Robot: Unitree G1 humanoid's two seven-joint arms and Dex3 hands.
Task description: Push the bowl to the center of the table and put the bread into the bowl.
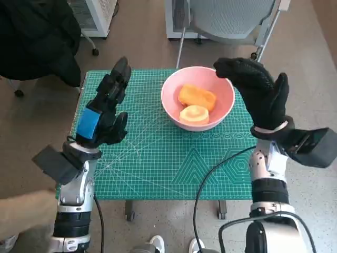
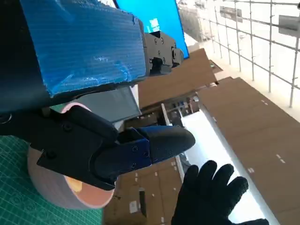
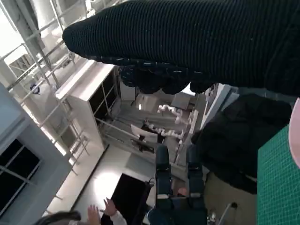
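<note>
Bread (image 1: 197,105) lies inside the pink bowl (image 1: 171,105) on the green mat (image 1: 158,158), task apparently complete; left hand (image 1: 105,108) and right hand (image 1: 258,92) both raised, released, grasping nothing.

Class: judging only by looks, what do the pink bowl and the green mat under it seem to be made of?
The bowl: probably smooth plastic or glazed ceramic, given its even pink colour and soft sheen. The mat: likely matte rubber or vinyl, a cutting mat printed with pale grid lines.

- Grey chair (image 1: 231,18) stands on the brown floor (image 1: 137,47) beyond the worktop (image 1: 158,158).
- Black coat (image 1: 37,37) lies nearby.
- White shelving (image 3: 89,108) shows, brightly lit.
</note>
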